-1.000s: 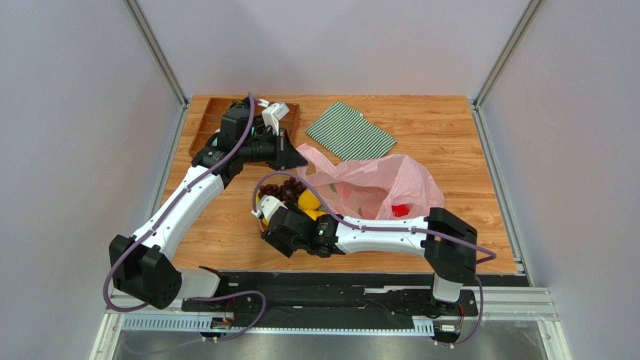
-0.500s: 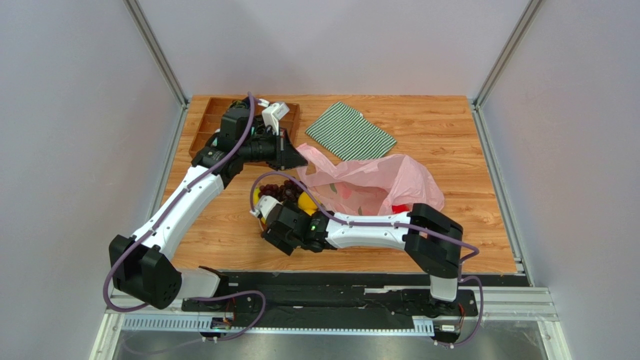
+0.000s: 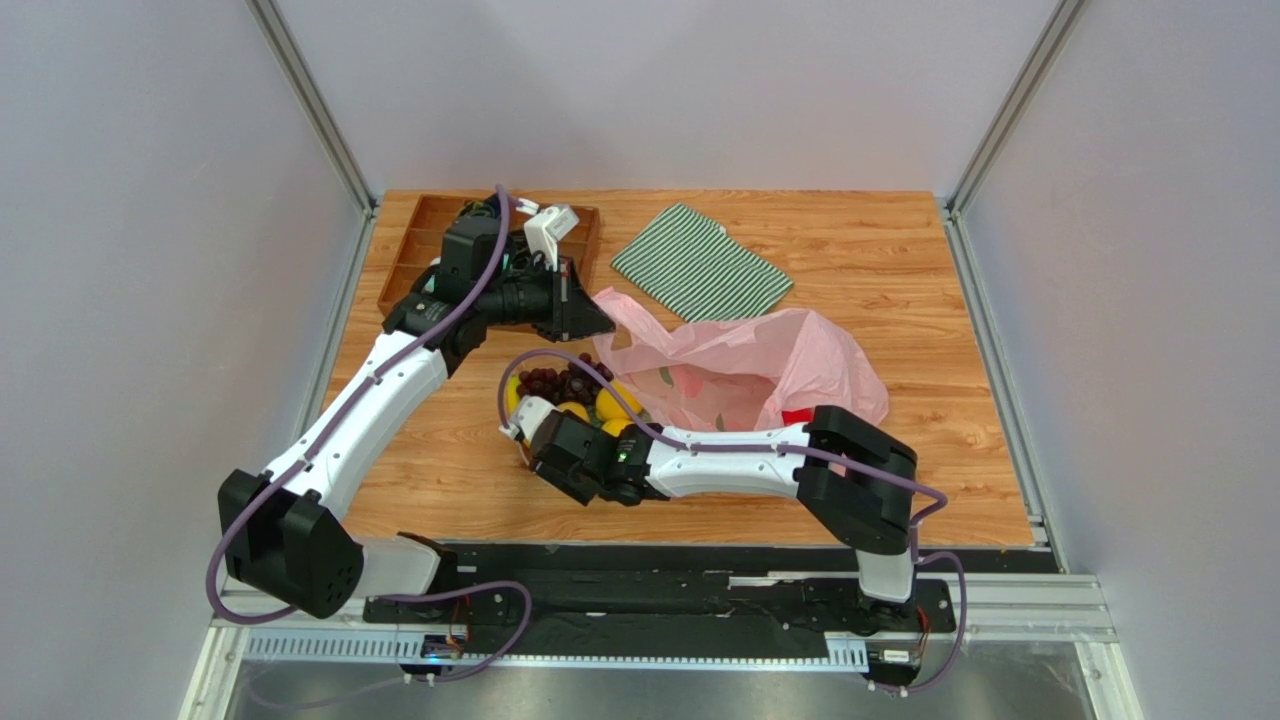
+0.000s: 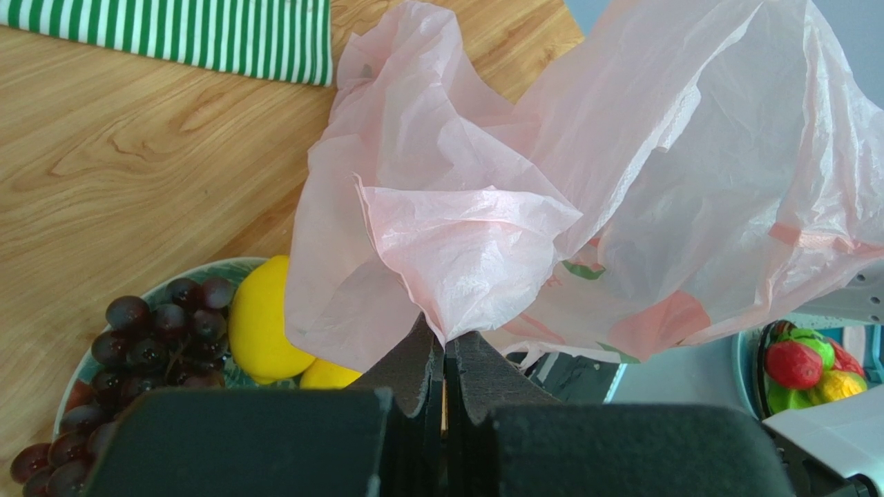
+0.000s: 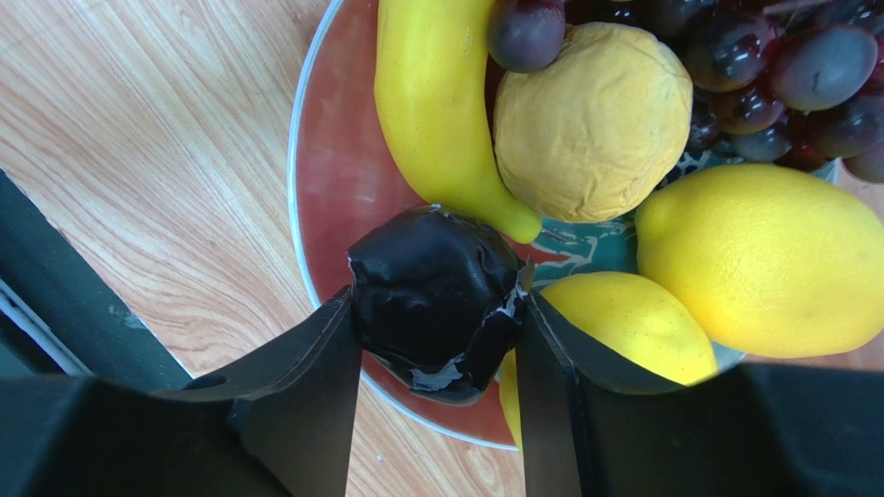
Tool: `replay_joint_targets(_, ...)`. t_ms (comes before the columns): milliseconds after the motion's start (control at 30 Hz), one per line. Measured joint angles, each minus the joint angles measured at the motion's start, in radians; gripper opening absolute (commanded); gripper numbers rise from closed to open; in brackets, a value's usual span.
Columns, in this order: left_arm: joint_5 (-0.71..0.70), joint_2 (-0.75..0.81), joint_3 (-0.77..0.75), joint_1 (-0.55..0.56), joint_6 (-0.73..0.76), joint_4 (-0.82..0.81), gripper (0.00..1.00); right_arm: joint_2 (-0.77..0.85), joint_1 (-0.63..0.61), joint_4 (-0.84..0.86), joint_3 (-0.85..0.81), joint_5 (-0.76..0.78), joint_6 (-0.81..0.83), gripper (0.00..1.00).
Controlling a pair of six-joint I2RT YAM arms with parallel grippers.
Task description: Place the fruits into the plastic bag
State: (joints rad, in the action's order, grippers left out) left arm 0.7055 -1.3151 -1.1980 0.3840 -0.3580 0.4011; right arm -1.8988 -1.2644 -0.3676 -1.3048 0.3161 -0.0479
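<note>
Fruits: mixed lot on red plate (image 5: 332,176), front-centre of table (image 3: 902,270), just L of plastic bag (image 3: 751,368).
- Left gripper (image 4: 444,347): fingers closed tight on bag's crumpled near edge, holding it up over plate's far side.
- Banana (image 5: 436,104): L side of plate.
- Dark fruit (image 5: 436,290): at plate's near rim, touching banana tip. Right gripper (image 5: 436,311) clenched on it, one finger each side. Lifted or resting: can't tell.
- Round orange fruit (image 5: 591,119), two lemons (image 5: 768,259), grapes (image 5: 768,72): R of banana, untouched.
- Bag body: pink, translucent, slumped on table. Red fruit (image 3: 800,419) shows through R part.
- Striped cloth (image 3: 700,264): behind bag, apart.
</note>
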Motion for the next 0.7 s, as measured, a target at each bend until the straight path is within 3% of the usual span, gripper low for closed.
replay_joint_targets(100,0.0,0.0,0.0,0.0,0.0,0.0,0.0,0.0,0.0,0.001,0.0,0.0,0.005,0.25)
replay_joint_targets(333,0.0,0.0,0.0,0.0,0.0,0.001,0.0,0.057,-0.022,-0.004,0.01,-0.003,0.016,0.24)
replay_joint_targets(567,0.0,0.0,0.0,0.0,0.0,0.001,0.0,0.437,-0.103,0.025,0.064,-0.07,0.026,0.24)
replay_joint_targets(700,0.0,0.0,0.0,0.0,0.0,0.002,0.0,0.671,-0.071,0.069,0.103,-0.068,0.015,0.25)
